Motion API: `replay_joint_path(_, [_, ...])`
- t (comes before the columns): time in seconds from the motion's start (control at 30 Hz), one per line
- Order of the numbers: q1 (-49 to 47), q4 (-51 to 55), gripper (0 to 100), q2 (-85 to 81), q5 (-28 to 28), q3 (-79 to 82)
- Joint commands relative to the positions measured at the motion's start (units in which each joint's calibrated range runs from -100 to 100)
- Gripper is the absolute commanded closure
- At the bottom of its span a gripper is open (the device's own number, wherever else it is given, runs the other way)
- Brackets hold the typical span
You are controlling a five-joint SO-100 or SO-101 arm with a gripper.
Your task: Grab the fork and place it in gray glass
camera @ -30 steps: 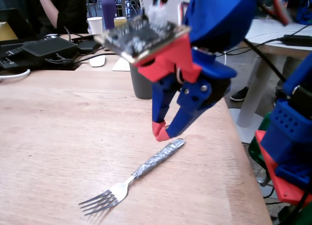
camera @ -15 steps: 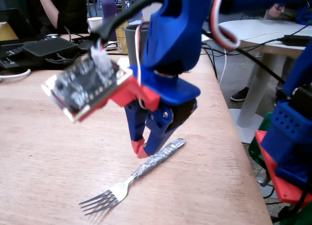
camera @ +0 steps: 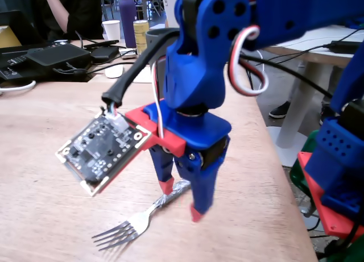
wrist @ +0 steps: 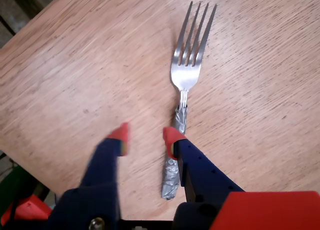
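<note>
The table (camera: 40, 177) is light wood with visible grain, and its near edge cuts diagonally past the arm in the fixed view. The fork (camera: 133, 221) lies flat on it near that edge, long axis diagonal: tines toward the lower left of the fixed view, taped handle running up and right under the tool. In the wrist view the fork (wrist: 184, 85) runs nearly vertically, tines at the top pointing away from the camera, the crinkled tape end at the bottom. The tool (camera: 181, 200) is blue with red fingertips and points down over the handle; its jaws stand moderately apart and hold nothing. In the wrist view the tool (wrist: 147, 139) has one fingertip left of the handle over bare wood, while the other overlaps the tape; contact cannot be determined. A circuit board (camera: 102, 147) hangs beside the tool on a red bracket. Farther back, the glass (camera: 157, 54) stands upright, partly hidden by the arm. Beyond it are a gold can (camera: 140, 33), a white cup (camera: 112, 30), a purple bottle (camera: 127, 17), black devices and a seated person (camera: 71, 12).
</note>
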Motion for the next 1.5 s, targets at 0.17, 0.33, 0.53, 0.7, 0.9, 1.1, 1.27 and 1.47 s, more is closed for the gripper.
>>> replay_joint_path(0.17, [0.63, -0.54, 61, -0.65, 0.15, -1.83])
replay_joint_path(0.33, [7.06, -0.71, 61, -0.14, 0.24, -2.77])
replay_joint_path(0.53, [10.61, -0.79, 61, 4.49, 0.29, -5.04])
replay_joint_path(0.7, [10.95, -0.71, 61, 12.3, 0.29, -12.31])
replay_joint_path(0.9, [15.85, -0.79, 61, 17.1, 0.39, -12.31])
replay_joint_path(1.1, [16.02, -0.63, 61, 17.87, 0.24, -11.17])
replay_joint_path(1.27, [13.82, -5.88, 61, 22.76, 0.24, -11.36])
replay_joint_path(1.47, [11.62, -6.21, 61, 22.85, 0.39, -11.55])
